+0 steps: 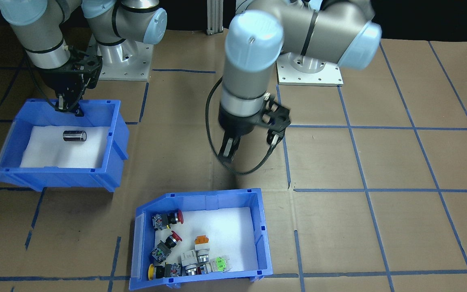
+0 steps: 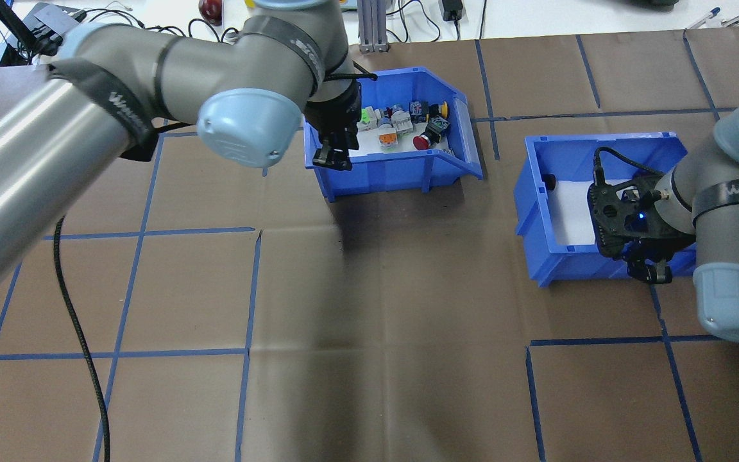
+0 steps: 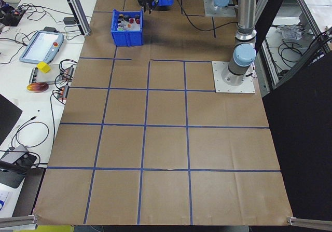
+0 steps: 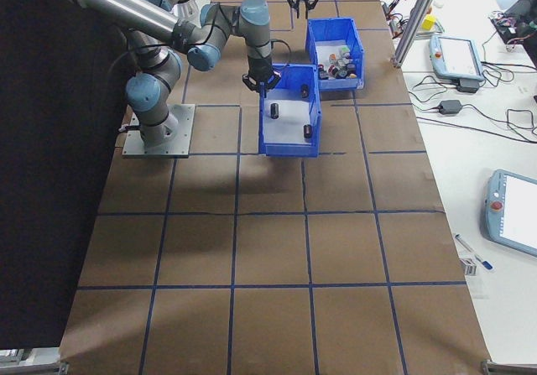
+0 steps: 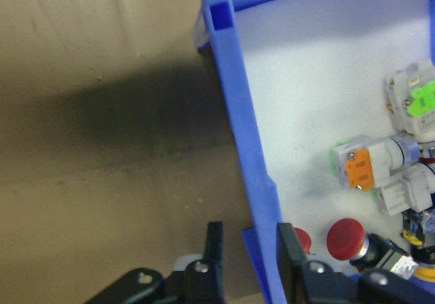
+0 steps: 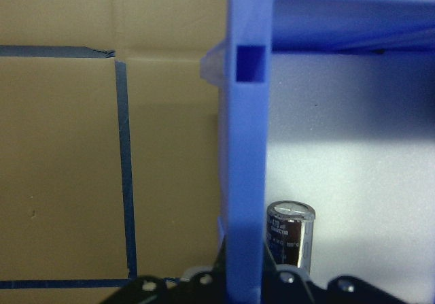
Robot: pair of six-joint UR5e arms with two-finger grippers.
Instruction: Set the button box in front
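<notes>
- Button box (image 1: 201,239): stands at the table's (image 1: 379,162) operator-side edge, near mid-length.
- Left gripper (image 1: 228,151): fingers spread, above the box's robot-side wall without touching it.
- Right gripper (image 1: 69,106): pinching the other bin's (image 1: 59,162) wall.

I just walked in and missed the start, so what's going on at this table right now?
Two robot arms are each working at a blue bin. The left gripper is above the wall of the button box, its fingers higher than the rim, with open space beside the wall. The box, full of colourful push buttons, sits on the table's far side from the robot. The right gripper is at the wall of the other blue bin, which holds a dark cylinder; its jaws are hidden by the wall.
</notes>
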